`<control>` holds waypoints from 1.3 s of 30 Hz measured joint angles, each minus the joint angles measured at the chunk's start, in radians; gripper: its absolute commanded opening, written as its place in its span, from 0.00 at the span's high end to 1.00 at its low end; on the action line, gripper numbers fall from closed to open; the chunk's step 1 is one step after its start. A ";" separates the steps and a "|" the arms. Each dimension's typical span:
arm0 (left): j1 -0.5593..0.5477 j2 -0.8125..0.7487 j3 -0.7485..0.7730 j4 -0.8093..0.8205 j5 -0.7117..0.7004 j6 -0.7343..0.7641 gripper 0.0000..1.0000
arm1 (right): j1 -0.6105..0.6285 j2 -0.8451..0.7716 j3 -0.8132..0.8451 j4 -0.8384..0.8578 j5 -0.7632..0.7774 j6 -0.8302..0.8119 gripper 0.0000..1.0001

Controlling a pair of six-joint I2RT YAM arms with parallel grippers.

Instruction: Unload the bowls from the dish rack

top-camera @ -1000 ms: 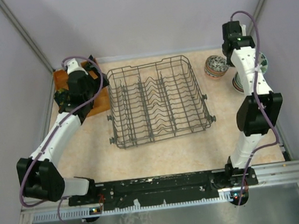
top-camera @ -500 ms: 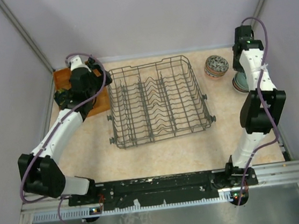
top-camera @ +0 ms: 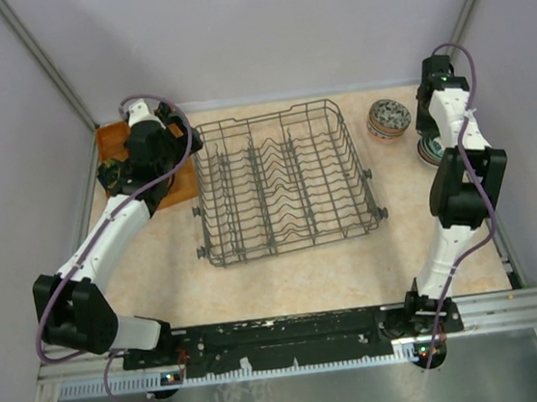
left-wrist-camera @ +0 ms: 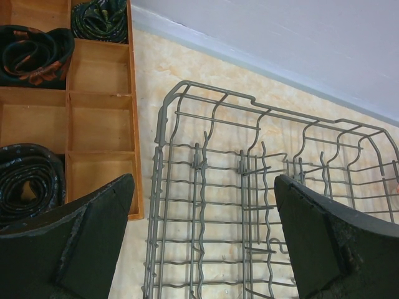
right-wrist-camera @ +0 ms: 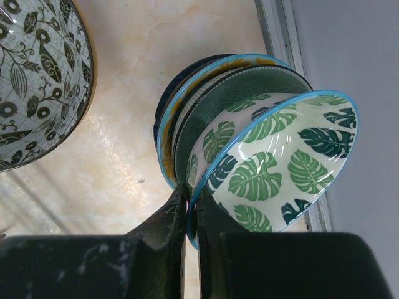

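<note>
The right gripper is clenched on the rim of a small white ceramic bowl printed with green leaves and edged in blue, the rim pinched between its two fingers. This bowl is tilted and leans on a stack of nested round bowls just beyond the fingertips. The stack sits close to the metal rail at the table's edge. To the left of these jaws, apart from the stack, stands a round bowl with dark leaves on white and a gold rim.

The left gripper has its jaws spread wide and grasps nothing. Ahead of them, seen through the gap, lies the large dark grey wire dish rack. Just to their left is an orange-brown wooden compartment tray with dark rolled items in some cells.
</note>
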 measured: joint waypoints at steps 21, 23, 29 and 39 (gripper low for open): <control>-0.010 0.000 0.000 -0.001 -0.005 0.000 0.01 | -0.016 0.045 0.066 -0.009 -0.036 0.006 0.67; -0.010 0.000 0.000 -0.001 -0.005 0.000 0.01 | -0.016 0.045 0.073 -0.011 -0.036 0.008 0.62; -0.011 0.000 0.000 -0.002 -0.013 0.000 0.01 | -0.016 0.045 0.075 -0.010 -0.036 0.017 0.54; -0.017 0.000 0.000 -0.013 -0.040 0.007 0.01 | 0.004 -0.127 0.019 0.023 -0.051 0.035 0.44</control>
